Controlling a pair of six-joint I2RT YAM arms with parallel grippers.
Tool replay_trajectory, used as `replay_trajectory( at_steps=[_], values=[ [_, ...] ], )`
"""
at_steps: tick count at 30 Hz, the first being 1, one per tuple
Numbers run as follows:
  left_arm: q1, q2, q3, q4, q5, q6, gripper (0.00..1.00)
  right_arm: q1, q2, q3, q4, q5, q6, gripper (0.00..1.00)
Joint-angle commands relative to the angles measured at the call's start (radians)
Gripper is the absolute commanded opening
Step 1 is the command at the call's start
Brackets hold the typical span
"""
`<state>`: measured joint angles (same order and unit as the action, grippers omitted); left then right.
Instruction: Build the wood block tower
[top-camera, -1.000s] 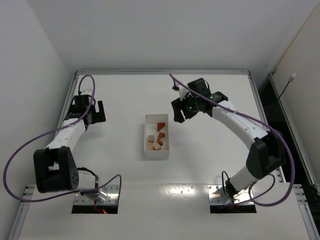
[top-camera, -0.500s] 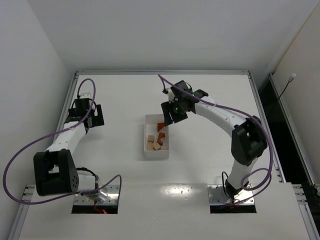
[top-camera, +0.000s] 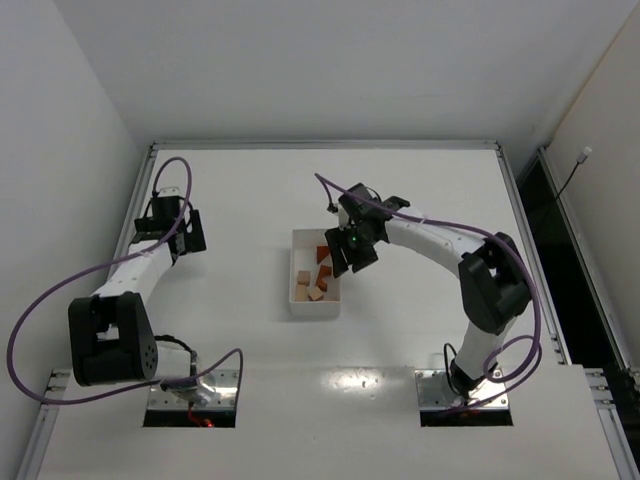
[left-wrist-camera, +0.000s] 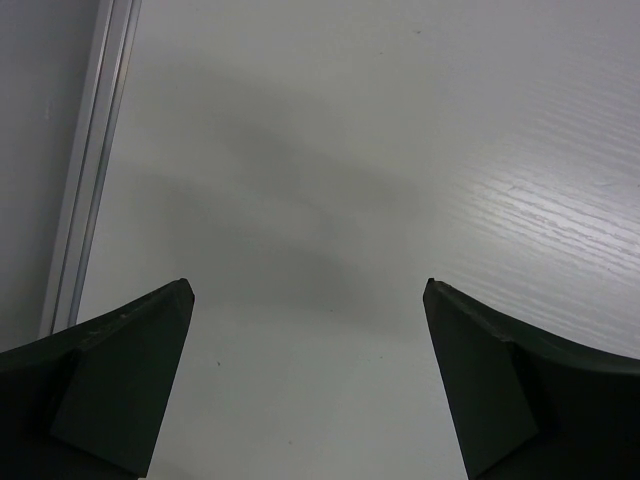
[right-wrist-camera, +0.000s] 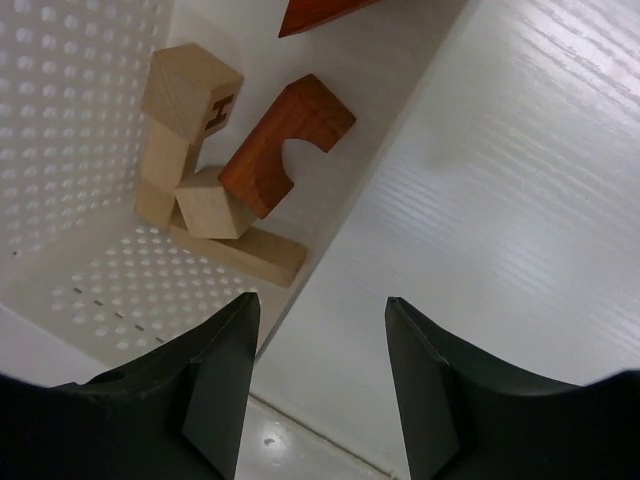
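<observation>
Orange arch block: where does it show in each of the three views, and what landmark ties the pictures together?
Top external: the orange arch block lies mid-tray, toward the right wall.
Left wrist: not in it.
Right wrist: upper centre, against a tan cube.
Shared landmark: the white tray, whose perforated wall fills the right wrist view's left side.

Only one readable thing here: a dark letter "H" on one face of the tan cube (right-wrist-camera: 190, 88) (it's tilted with the cube). The cube sits in the white tray (right-wrist-camera: 60, 150), at about 10 o'clock from the reddish-orange arch (right-wrist-camera: 285, 140).
</observation>
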<state>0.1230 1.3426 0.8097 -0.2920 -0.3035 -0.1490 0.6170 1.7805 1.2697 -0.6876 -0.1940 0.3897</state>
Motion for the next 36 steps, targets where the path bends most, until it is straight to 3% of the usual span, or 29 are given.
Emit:
replay_trajectory(
  at_steps=[1, 7, 8, 9, 11, 18, 25, 30, 36],
  values=[
    [0.000, 0.015, 0.036, 0.020, -0.055, -0.017, 1.00, 0.024, 0.014, -0.021, 0.002, 0.013, 0.023, 0.49],
    [0.000, 0.024, 0.036, 0.030, -0.068, -0.026, 1.00, 0.075, 0.066, -0.012, 0.052, 0.022, 0.034, 0.44],
    [0.000, 0.024, 0.036, 0.030, -0.068, -0.026, 1.00, 0.075, 0.079, -0.012, 0.053, 0.050, 0.034, 0.36],
    [0.000, 0.024, 0.036, 0.030, -0.080, -0.026, 1.00, 0.075, 0.079, -0.001, 0.053, 0.063, 0.034, 0.21],
    [0.000, 0.024, 0.036, 0.030, -0.089, -0.026, 1.00, 0.075, 0.079, 0.011, 0.053, 0.108, 0.034, 0.02],
    [0.000, 0.024, 0.045, 0.011, -0.089, -0.049, 1.00, 0.075, -0.002, 0.088, 0.069, 0.290, -0.017, 0.00],
    [0.000, 0.024, 0.085, -0.036, -0.071, -0.037, 1.00, 0.075, -0.139, 0.099, 0.262, 0.615, -0.377, 0.00],
    [0.000, 0.024, 0.135, -0.090, -0.085, -0.020, 1.00, 0.127, -0.214, -0.050, 0.537, 0.757, -0.768, 0.00],
    [0.009, 0.024, 0.167, -0.125, -0.135, -0.020, 1.00, 0.266, -0.273, -0.409, 1.253, 0.901, -1.329, 0.00]
  ],
)
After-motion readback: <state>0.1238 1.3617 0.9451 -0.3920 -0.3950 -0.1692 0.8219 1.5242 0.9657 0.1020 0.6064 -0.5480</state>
